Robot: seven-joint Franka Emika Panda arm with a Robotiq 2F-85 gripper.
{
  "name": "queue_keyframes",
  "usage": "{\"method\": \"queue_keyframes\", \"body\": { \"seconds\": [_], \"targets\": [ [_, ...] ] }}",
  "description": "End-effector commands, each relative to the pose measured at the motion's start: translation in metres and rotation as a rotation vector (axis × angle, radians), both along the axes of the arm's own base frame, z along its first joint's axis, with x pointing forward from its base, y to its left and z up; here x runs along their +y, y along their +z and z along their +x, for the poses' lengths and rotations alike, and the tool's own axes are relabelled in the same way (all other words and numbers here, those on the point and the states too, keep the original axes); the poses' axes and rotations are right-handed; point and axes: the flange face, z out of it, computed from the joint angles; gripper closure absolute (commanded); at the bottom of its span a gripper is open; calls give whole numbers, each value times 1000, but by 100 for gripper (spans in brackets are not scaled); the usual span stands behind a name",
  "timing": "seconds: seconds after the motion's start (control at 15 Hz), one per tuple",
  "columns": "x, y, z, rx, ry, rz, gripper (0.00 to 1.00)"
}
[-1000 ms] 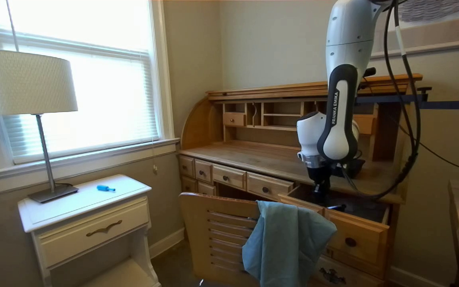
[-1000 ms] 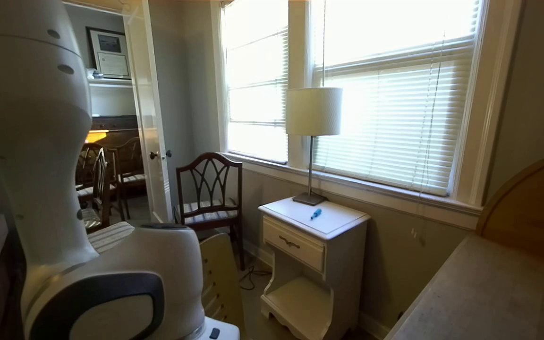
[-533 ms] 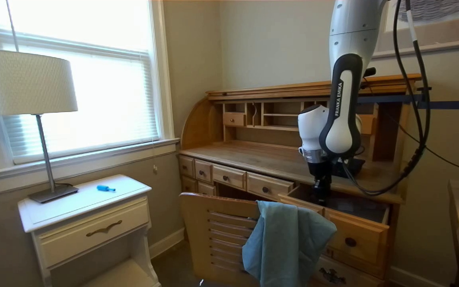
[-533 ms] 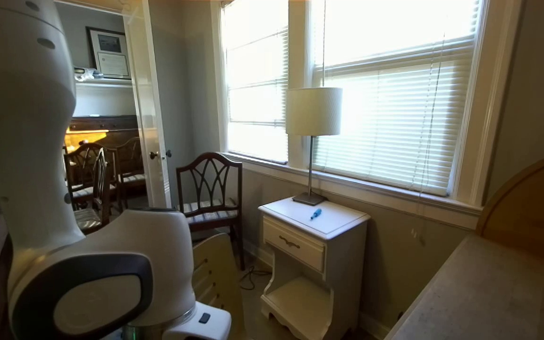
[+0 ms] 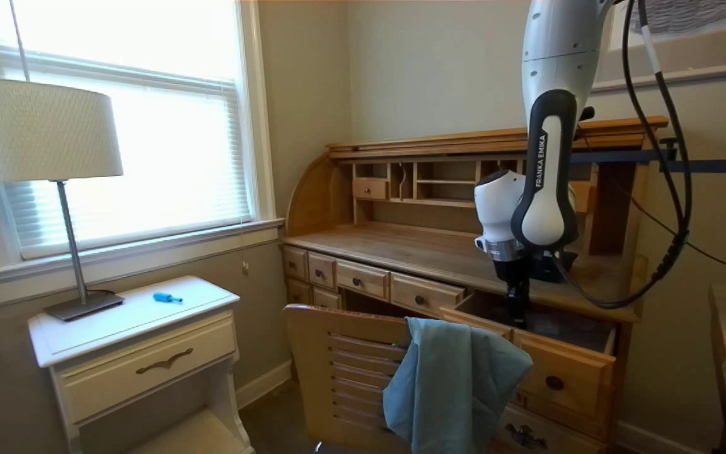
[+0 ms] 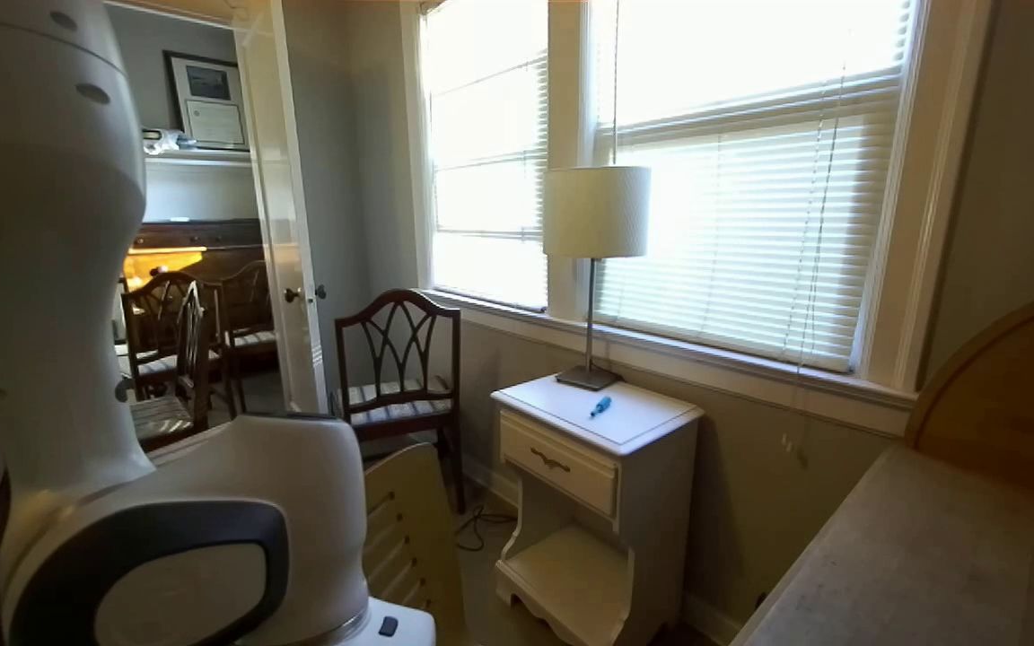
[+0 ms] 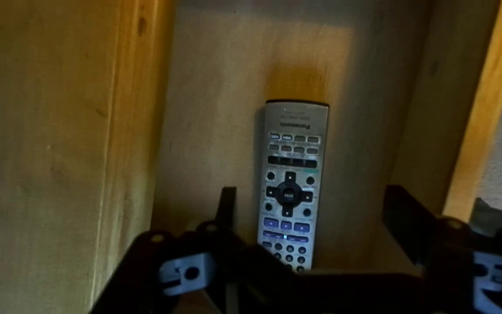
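Silver remote (image 7: 292, 185): lying flat in the wooden drawer (image 7: 216, 131), between the fingers (image 7: 403, 222) in the wrist view.
Gripper (image 7: 312, 192): spread wide, grasping nothing.
Step at drawer: seemingly grasp or release; cannot tell which.
Next move: calls for a straight path clear of drawer.

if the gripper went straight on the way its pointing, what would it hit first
Probably the silver remote lying in the open drawer: in the wrist view it sits between the fingers of the open gripper. Depth is unclear, though; the fingertips might pass either side and reach the drawer floor first.
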Motion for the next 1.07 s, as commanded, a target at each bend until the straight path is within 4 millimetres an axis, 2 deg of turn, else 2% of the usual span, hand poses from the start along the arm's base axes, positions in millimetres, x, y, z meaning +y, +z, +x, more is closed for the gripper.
{"method": "queue_keyframes", "body": {
  "seconds": [0.0,0.4,1.0],
  "targets": [
    [-13,-10,-2,63,188,-20,0],
    [-26,-37,0,122,410,-36,0],
    [-12,-76,17,91,385,-83,0]
  ]
}}
